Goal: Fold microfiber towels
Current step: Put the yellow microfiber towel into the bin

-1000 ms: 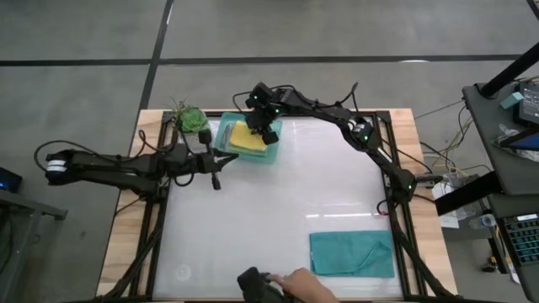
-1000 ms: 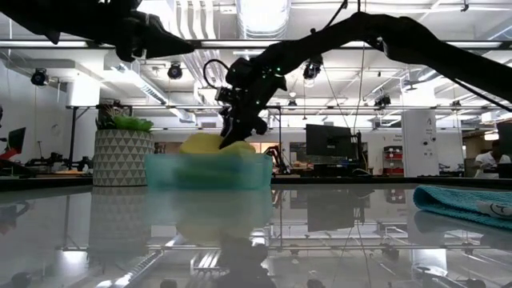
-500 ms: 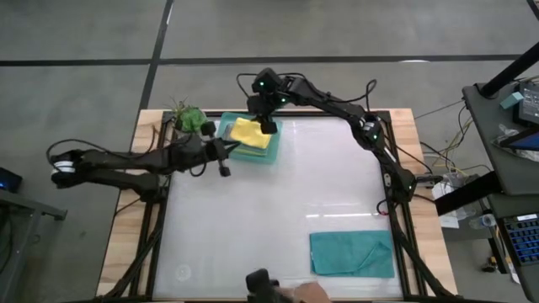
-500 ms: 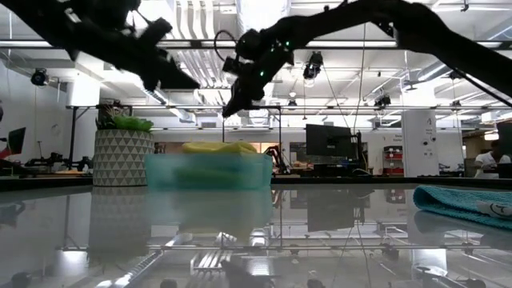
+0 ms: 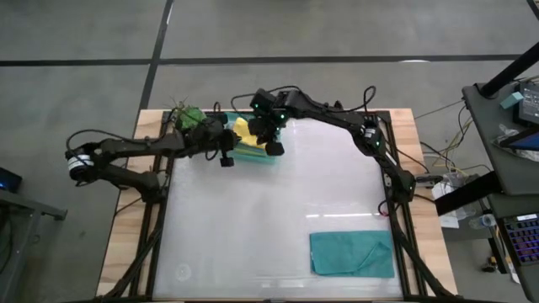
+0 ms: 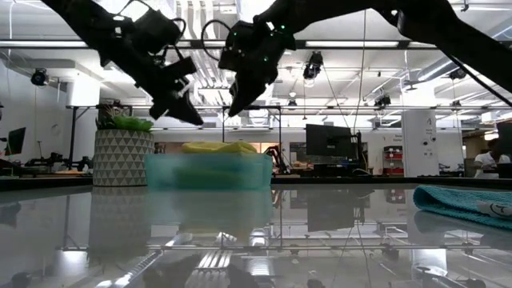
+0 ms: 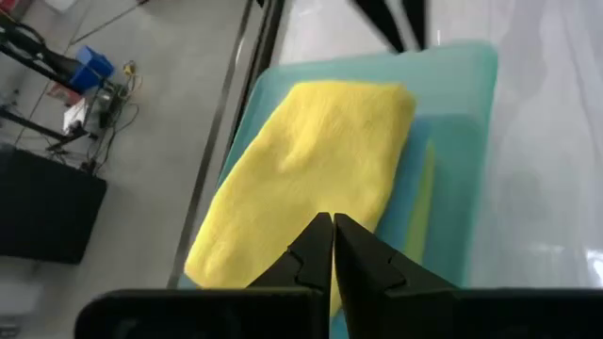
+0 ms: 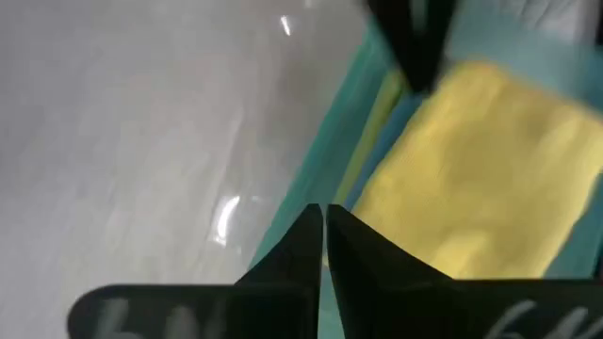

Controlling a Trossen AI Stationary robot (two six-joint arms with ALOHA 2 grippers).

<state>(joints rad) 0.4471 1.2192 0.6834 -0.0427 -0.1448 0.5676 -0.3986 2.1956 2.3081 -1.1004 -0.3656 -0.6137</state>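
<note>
On the white table [image 5: 269, 210], a teal towel [image 5: 352, 254] lies flat at the near right corner, well apart from both arms. At the far left stands the tray [image 6: 210, 171] beside a potted plant [image 6: 122, 154]. In the tray a folded yellow towel [image 7: 311, 179] lies on top; under it an edge of another cloth shows, perhaps lime green. The left gripper [image 7: 332, 247] hangs just above the yellow towel, fingers pressed together, holding nothing. The right gripper [image 8: 320, 235] hangs over the tray's edge beside the towel, fingers also pressed together and empty.
</note>
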